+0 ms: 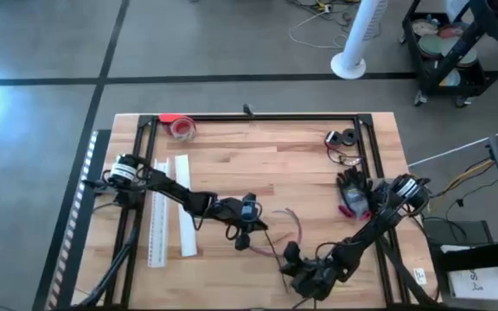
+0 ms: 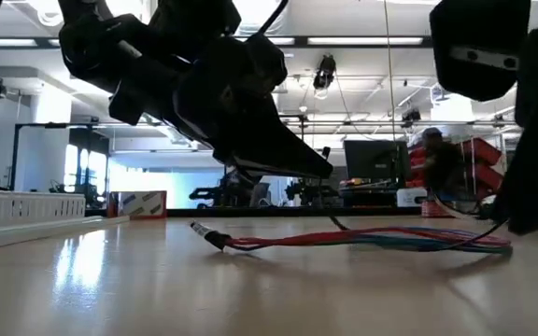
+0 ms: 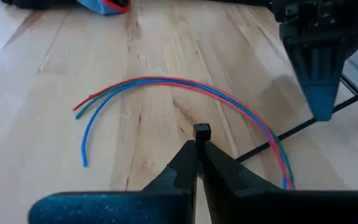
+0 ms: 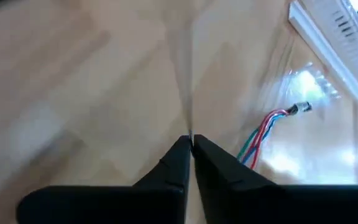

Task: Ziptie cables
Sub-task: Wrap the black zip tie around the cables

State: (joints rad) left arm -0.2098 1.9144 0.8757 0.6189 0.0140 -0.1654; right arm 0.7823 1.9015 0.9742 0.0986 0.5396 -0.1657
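Two pincers hang over the counter (image 1: 301, 164). Left pincer (image 3: 196, 146) is pinched on a small black zip tie head (image 3: 202, 131), with the cables (image 3: 185, 87) lying curved just ahead. Right pincer (image 4: 190, 144) nips the thin black tail of the zip tie, the cables beside it.

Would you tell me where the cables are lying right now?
In the high view the cables lie on the table near its middle, between the left gripper and the right gripper.

overhead, table-level, two wrist views, cables (image 3: 185, 87) shared
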